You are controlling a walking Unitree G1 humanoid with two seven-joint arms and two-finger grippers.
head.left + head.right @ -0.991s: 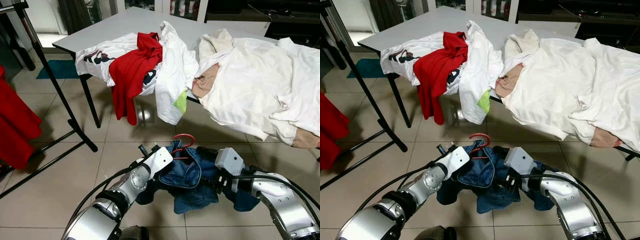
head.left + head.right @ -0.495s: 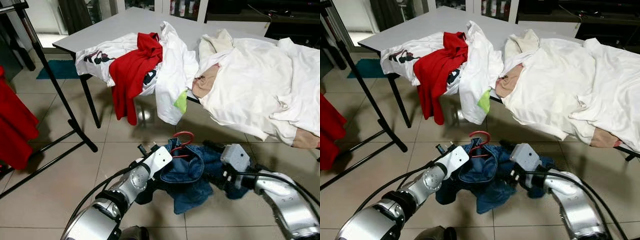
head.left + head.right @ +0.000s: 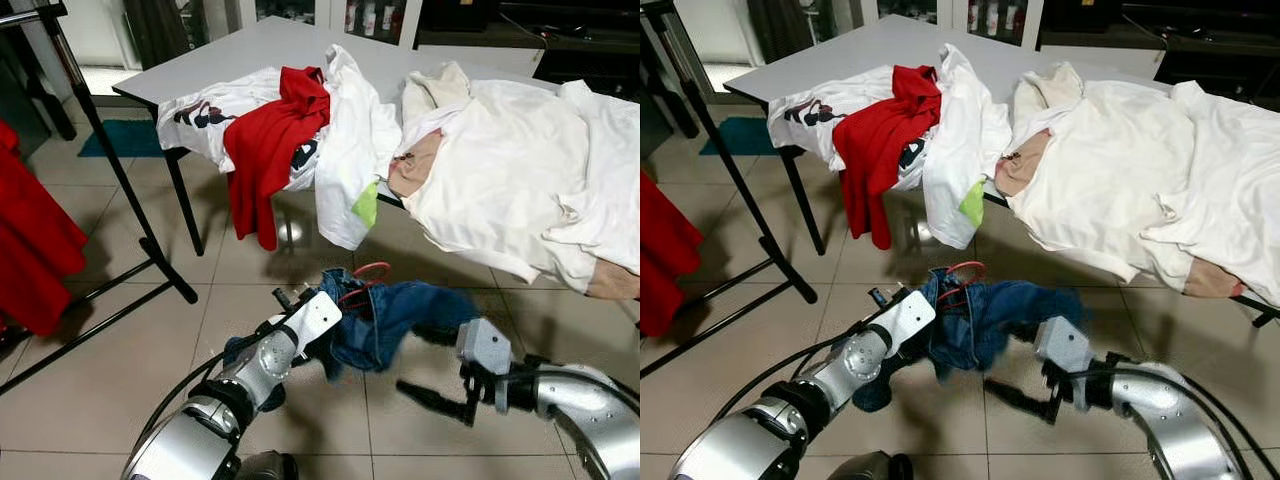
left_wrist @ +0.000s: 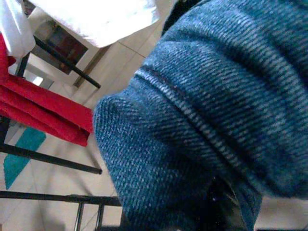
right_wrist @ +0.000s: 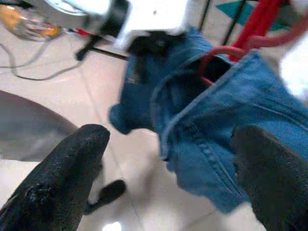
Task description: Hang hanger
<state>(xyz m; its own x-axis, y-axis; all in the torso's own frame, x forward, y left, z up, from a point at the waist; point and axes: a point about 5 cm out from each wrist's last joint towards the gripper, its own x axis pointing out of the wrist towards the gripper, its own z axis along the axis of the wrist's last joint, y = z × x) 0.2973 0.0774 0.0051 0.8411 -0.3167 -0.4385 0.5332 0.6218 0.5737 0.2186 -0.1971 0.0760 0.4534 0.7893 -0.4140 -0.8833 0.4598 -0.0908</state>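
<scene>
A blue denim garment (image 3: 395, 312) hangs on a red hanger whose hook (image 3: 371, 271) sticks out at its top, low over the tiled floor in front of me. My left gripper (image 3: 328, 322) holds it up; its fingers are buried in the cloth, and denim (image 4: 211, 110) covers most of the left wrist view. My right gripper (image 3: 422, 394) is open just right of and below the garment, its upper finger against it, with its black fingers (image 5: 62, 178) spread wide and nothing between them. A black clothes rack (image 3: 105, 160) stands at the left.
A red garment (image 3: 35, 245) hangs on the rack at the far left. Ahead, a grey table (image 3: 230, 50) carries a red shirt (image 3: 270, 140) and white clothes (image 3: 500, 170) that drape over its front edge. Bare tiles lie between me and the table.
My right gripper has let go of the denim and drawn back to the right and down. The garment now hangs from my left gripper alone.
</scene>
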